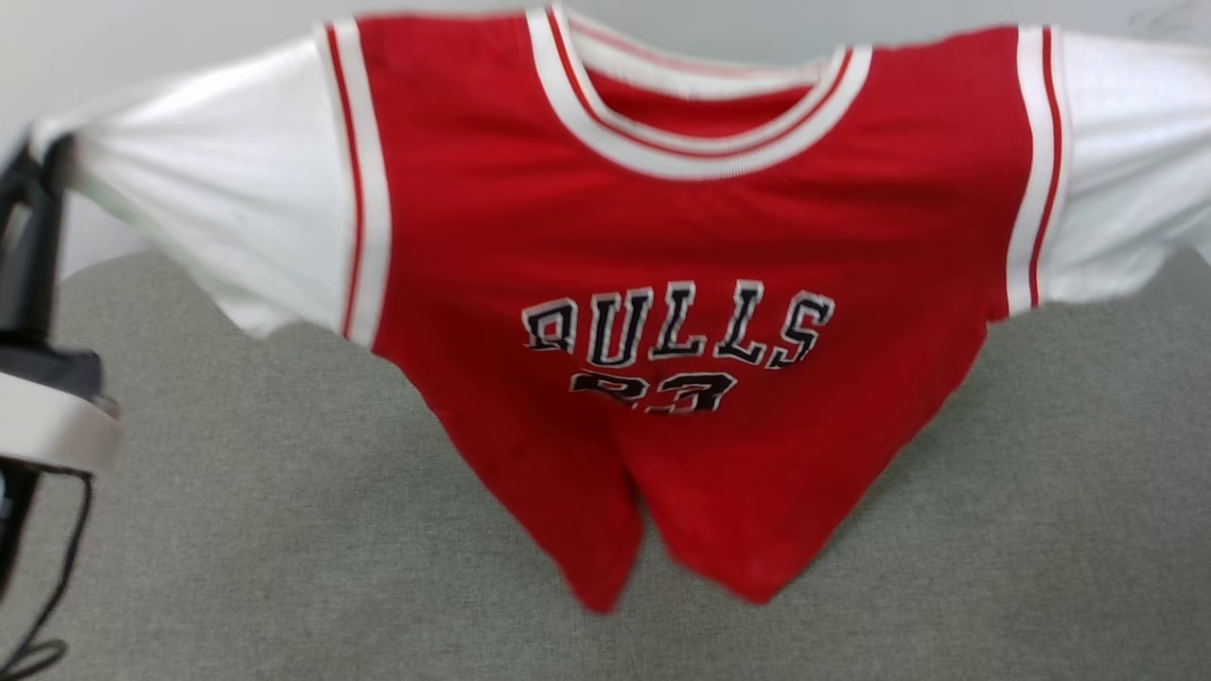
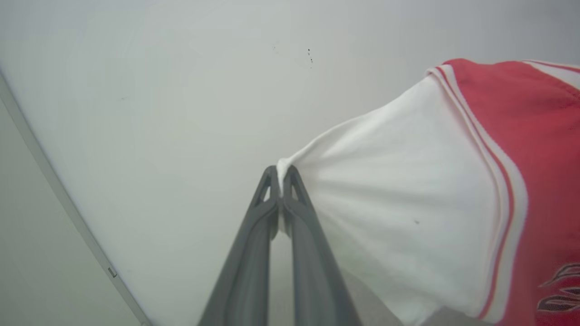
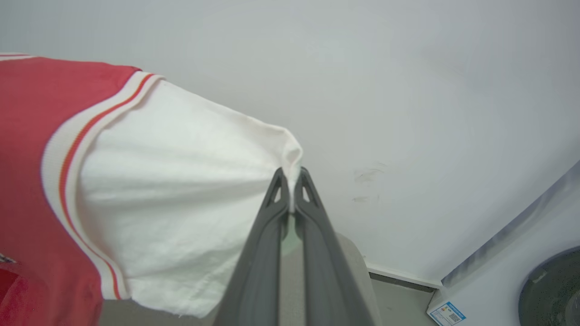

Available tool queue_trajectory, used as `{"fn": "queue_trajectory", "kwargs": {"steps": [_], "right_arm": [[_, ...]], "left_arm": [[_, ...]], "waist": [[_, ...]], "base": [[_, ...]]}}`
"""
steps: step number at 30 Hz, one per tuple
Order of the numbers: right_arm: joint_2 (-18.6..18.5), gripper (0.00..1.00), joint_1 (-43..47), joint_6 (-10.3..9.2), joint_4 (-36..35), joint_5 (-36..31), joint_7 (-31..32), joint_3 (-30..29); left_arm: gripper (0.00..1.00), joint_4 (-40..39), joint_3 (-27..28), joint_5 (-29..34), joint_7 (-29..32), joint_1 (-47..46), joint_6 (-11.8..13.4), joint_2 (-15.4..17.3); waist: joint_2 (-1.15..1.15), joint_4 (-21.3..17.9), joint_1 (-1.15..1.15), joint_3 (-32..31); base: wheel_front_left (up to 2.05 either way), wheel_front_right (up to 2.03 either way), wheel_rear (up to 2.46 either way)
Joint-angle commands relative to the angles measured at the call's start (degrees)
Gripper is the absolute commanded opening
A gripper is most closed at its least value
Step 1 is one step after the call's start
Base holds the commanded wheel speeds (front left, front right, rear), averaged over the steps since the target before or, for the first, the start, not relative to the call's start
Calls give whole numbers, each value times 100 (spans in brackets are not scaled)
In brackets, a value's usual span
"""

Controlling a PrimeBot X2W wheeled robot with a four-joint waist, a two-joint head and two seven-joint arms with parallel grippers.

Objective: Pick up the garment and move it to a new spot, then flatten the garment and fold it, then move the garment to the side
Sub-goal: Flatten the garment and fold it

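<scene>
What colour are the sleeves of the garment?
The sleeves of the garment are white, best seen in the left wrist view.

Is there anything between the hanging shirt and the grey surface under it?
Nothing visible. The garment hangs from the left gripper and the right gripper, each shut on a sleeve end, above the grey surface.

The garment (image 1: 662, 236) hangs spread in the air above the table (image 1: 236, 530).
The left gripper (image 2: 281, 175) pinches the sleeve end at the left, the right gripper (image 3: 290, 176) the sleeve end at the right; the body hangs between them, before the wall (image 2: 181, 90).
</scene>
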Motion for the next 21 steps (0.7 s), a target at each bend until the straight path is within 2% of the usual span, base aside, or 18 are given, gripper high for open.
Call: {"fn": "queue_trajectory", "kwargs": {"steps": [1,8,12,20,21], "right_arm": [[-51,0,-225,-6,-40,-9,-74,32],[-132,0,-919,-6,113,-57,-241,231],[-162,0,-1399,-6,280,-89,-353,386],[-179,0,-2567,-7,845,-253,-643,664],[-179,0,-2567,-7,845,-253,-643,664]], "left_arm": [[0,-106,172,-39,-54,-156,57,74],[0,-237,679,-74,-126,-734,123,333],[0,-122,796,-115,-108,-1147,53,468],[0,520,504,-291,-8,-2443,-441,648],[0,520,504,-291,-8,-2443,-441,648]], "waist": [[0,-26,0,-36],[0,-101,0,82],[0,-142,0,361],[0,-191,0,1323],[0,-191,0,1323]], "base": [[0,0,0],[0,0,0],[0,0,0],[0,0,0],[0,0,0]]}}
